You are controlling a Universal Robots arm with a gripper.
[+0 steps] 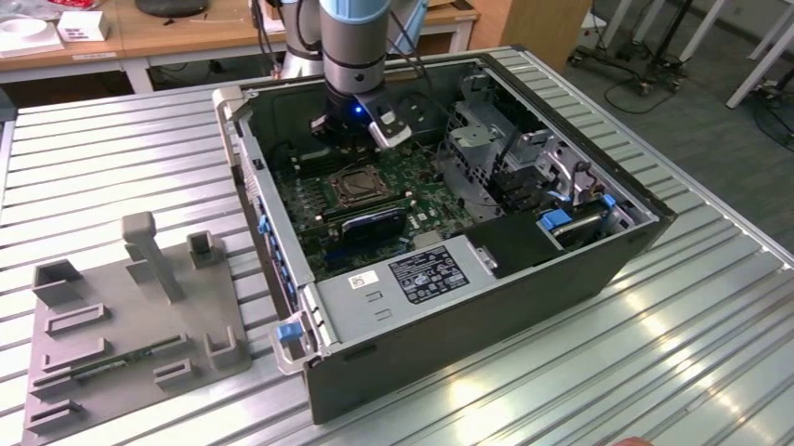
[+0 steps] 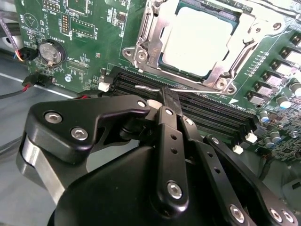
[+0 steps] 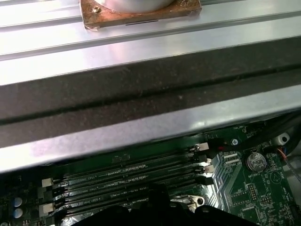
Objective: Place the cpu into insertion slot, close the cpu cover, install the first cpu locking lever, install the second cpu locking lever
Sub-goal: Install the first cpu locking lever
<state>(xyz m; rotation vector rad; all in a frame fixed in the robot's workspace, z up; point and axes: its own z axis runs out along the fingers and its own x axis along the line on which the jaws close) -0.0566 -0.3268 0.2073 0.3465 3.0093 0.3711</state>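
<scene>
Gripper [image 2: 165,94] with fingers pressed together, tips at a thin wire locking lever [image 2: 146,86] beside the socket; I cannot tell whether they pinch it. The cpu [image 2: 197,40] sits in the socket under the closed cpu cover [image 2: 145,43]. In the exterior view, the arm stands at the socket's twelve o'clock, inside the open computer case [image 1: 620,242].

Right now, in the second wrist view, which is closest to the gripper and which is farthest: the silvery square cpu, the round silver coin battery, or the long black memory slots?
1. The long black memory slots, right by the gripper.
2. The silvery square cpu, beyond the slots, in its socket.
3. The round silver coin battery, far off near the board's edge.
</scene>
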